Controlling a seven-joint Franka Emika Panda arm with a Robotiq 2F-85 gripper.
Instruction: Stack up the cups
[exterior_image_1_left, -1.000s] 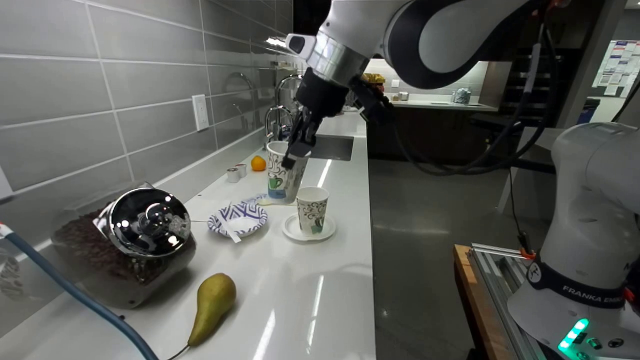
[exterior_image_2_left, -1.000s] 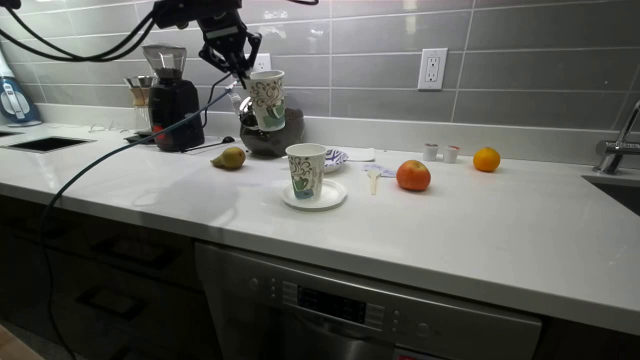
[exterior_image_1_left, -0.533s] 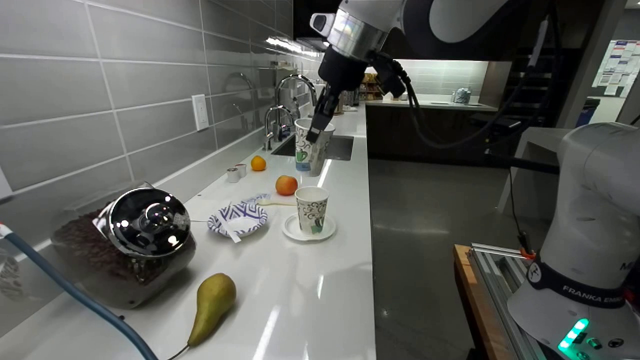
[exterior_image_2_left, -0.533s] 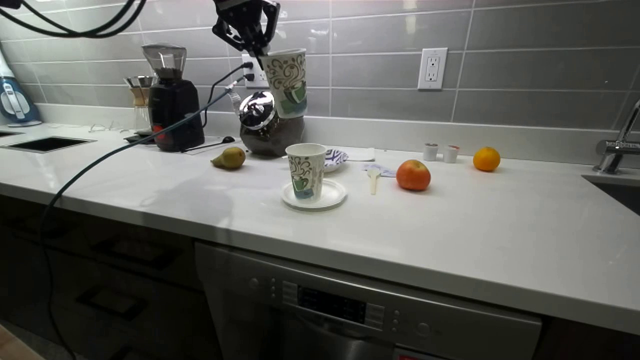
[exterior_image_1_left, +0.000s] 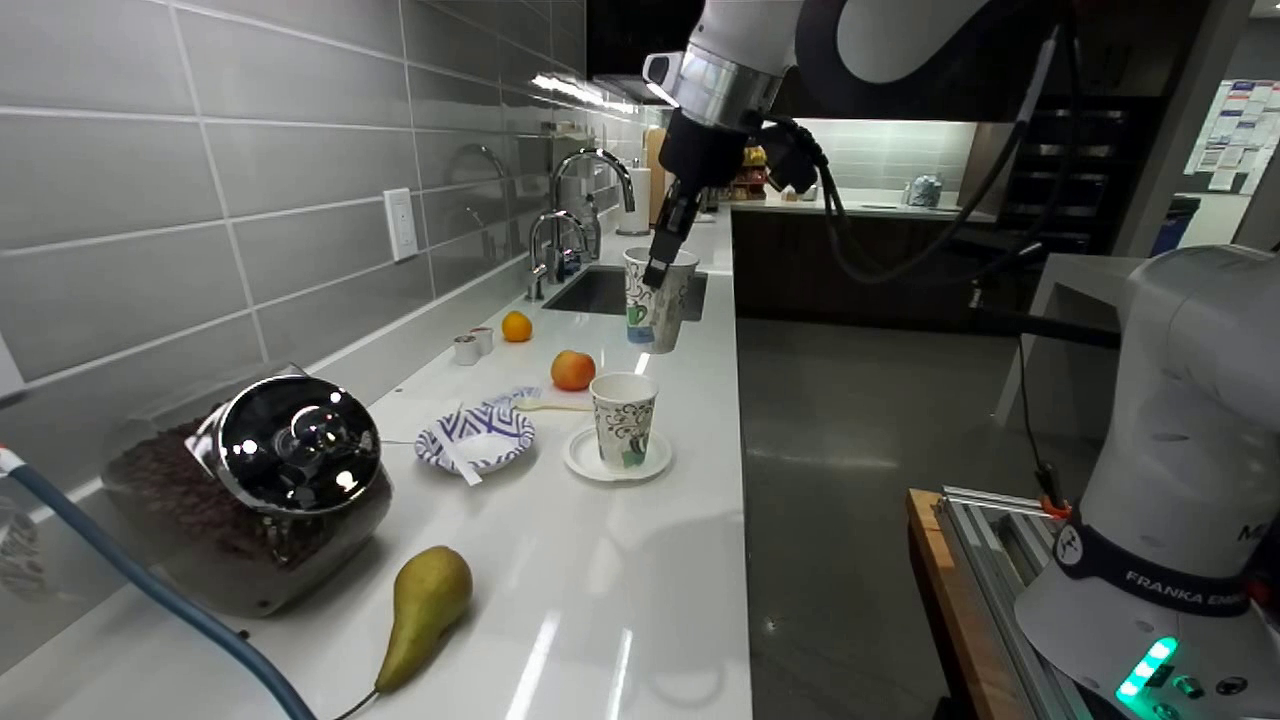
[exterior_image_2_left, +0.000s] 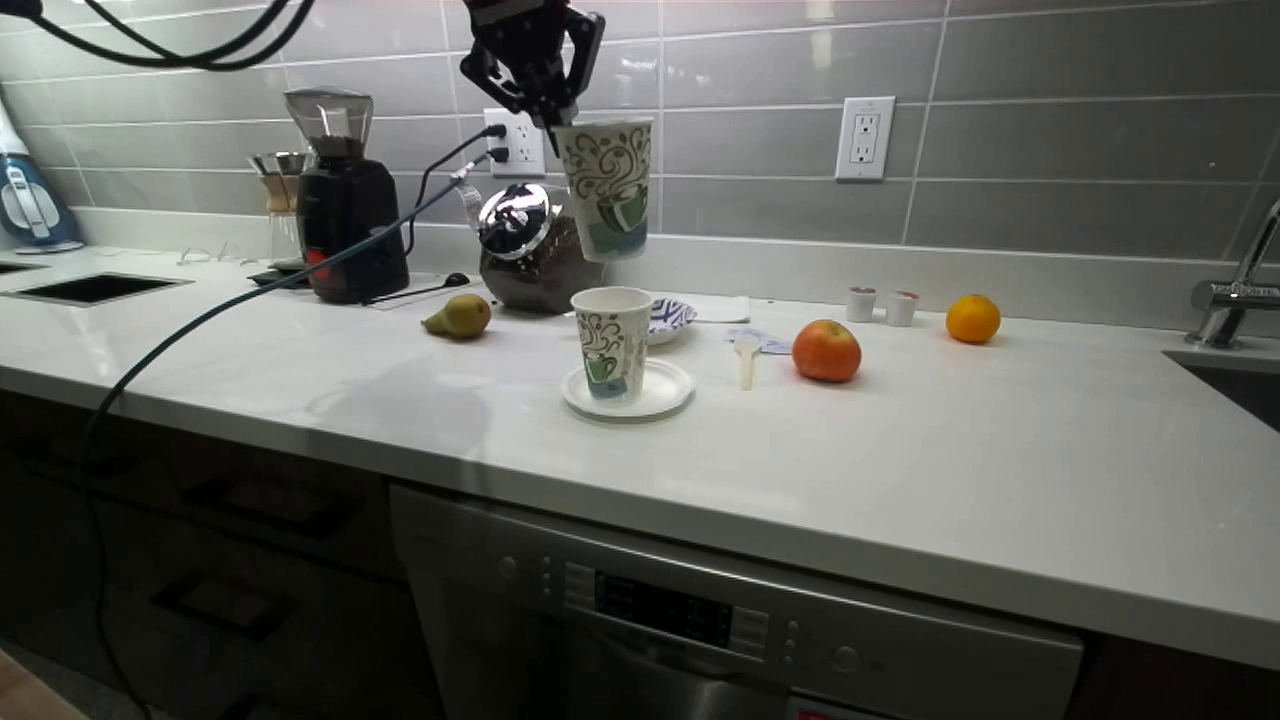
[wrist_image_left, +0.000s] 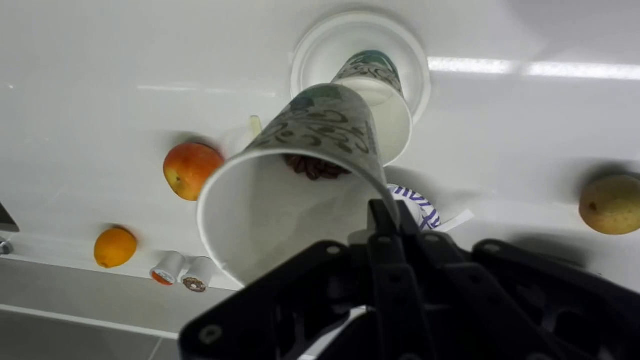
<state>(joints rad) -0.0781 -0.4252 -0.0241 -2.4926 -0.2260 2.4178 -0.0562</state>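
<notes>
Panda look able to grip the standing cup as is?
Probably not: its jaws are shut on the rim of the held cup. Otherwise the standing cup looks free, its mouth uncovered.

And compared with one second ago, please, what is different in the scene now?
The gripper has carried the held cup toward the sink and the front edge of the counter; this uncovered the apple in an exterior view. Nothing was taken hold of or let go: it still pinches the cup's rim. The standing cup stays upright on the saucer, and the pear and the orange lie as before.
</notes>
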